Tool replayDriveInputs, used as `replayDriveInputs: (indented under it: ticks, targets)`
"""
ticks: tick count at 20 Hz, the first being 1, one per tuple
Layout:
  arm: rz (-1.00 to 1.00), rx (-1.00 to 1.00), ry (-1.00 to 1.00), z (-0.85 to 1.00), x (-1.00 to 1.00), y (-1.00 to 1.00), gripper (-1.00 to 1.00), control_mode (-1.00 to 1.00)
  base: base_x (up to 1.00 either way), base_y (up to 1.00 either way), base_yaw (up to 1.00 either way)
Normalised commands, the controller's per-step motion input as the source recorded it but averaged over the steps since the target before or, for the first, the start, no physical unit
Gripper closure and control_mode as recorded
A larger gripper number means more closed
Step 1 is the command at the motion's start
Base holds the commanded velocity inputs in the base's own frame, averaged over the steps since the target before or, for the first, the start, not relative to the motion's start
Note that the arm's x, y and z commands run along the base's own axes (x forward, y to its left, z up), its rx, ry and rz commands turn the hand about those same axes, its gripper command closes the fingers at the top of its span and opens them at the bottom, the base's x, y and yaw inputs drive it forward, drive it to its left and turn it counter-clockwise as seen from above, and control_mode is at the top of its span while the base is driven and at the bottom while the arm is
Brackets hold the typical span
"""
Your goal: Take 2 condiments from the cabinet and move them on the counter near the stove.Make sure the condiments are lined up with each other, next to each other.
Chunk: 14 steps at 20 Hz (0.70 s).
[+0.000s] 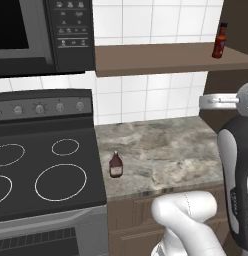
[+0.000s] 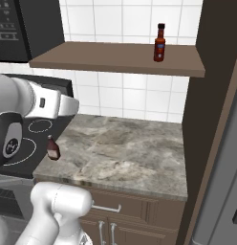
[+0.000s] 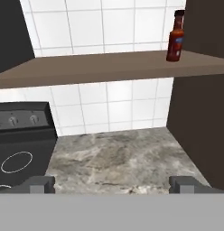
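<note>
Two condiment bottles: squat maroon bottle upright on the counter beside the stove | slim red-orange bottle alone on the cabinet shelf | labels too small to read | gripper spread wide, empty, facing the shelf; microwave cut off.

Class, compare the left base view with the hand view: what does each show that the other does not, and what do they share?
Only the left base view shows the squat maroon bottle standing on the counter close to the stove, the microwave above, and the drawer fronts below.

Only the hand view shows the gripper's fingertips, set wide apart, open and empty.

Both show the red-orange bottle upright at the right end of the shelf, the marbled counter, the stove's burner rings and knobs, and the white tiled wall.
</note>
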Motion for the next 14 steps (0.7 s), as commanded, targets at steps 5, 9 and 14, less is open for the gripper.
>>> replayDriveInputs:
  ticks: [5,9,14]
  targets:
    - [-0.14,0.00,-0.01,0.42,0.00,-0.43,-1.00,-1.00,0.00,0.00,0.00]
    - [-0.10,0.00,0.00,0.41,0.10,-0.42,-1.00,-1.00,0.00,0.00,0.00]
    - [-0.06,0.00,0.00,0.35,0.26,-0.35,-1.00,-1.00,0.00,0.00,0.00]
